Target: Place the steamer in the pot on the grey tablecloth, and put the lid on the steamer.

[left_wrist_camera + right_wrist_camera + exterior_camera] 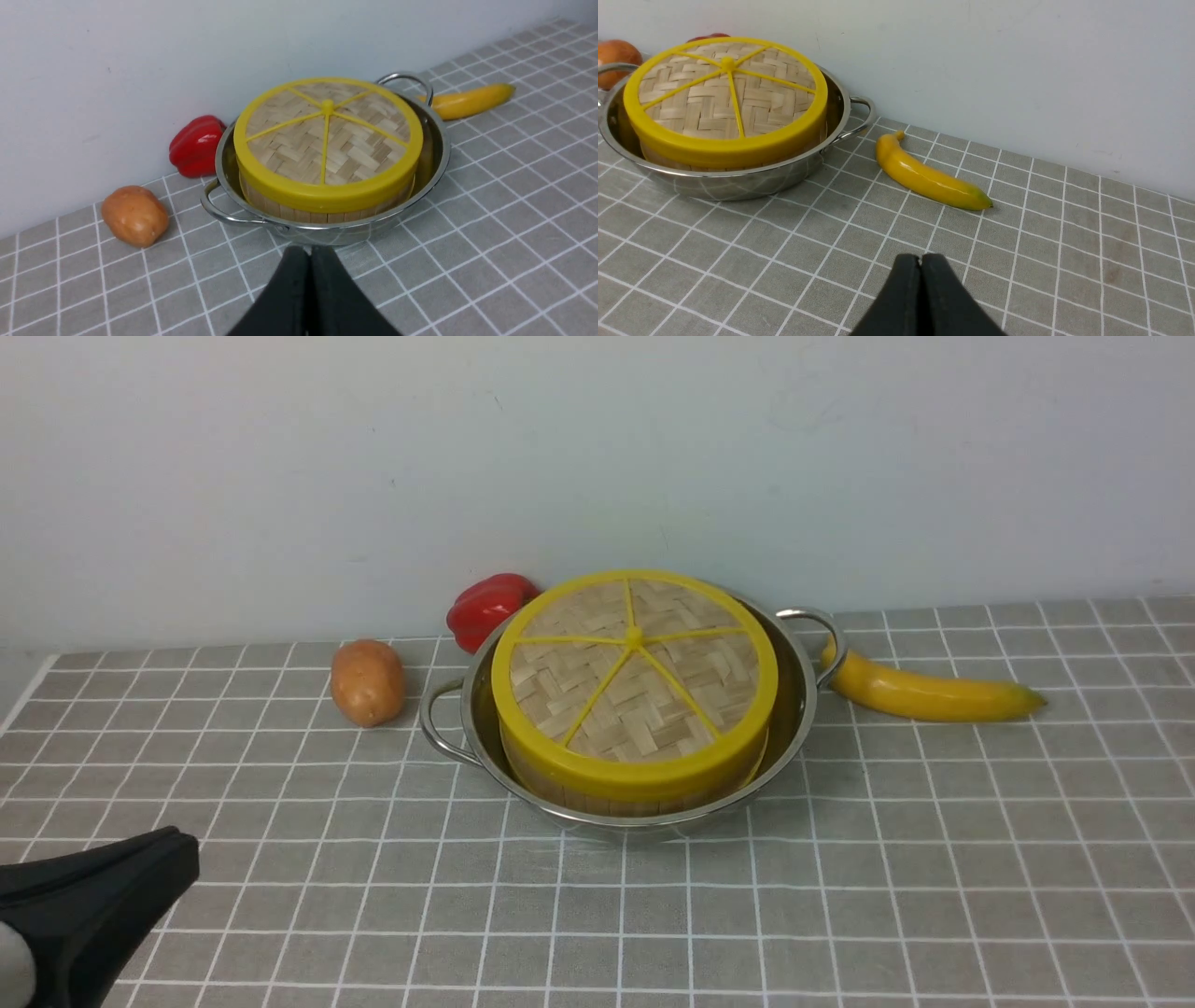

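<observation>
I see the grey tablecloth point(840, 859) filling the lower frame, and at centre the pot point(803, 709) with the steamer point(597, 795) inside and the lid point(635, 677) seated on it. The lid looks slightly tipped toward the lower left of the front view, though I can't be sure it isn't just perspective; if it sits proud, a nudge could slide it off.

The left gripper point(309, 254) is clenched on nothing, just below the pot in its wrist view, but it is high above the table and well away from the pot.

The right gripper point(920, 261) is likewise pinched empty, well apart from everything.

Count: one pot, one steamer, one lid, one banana point(920, 693), one potato point(368, 681), one red pepper point(485, 607).
</observation>
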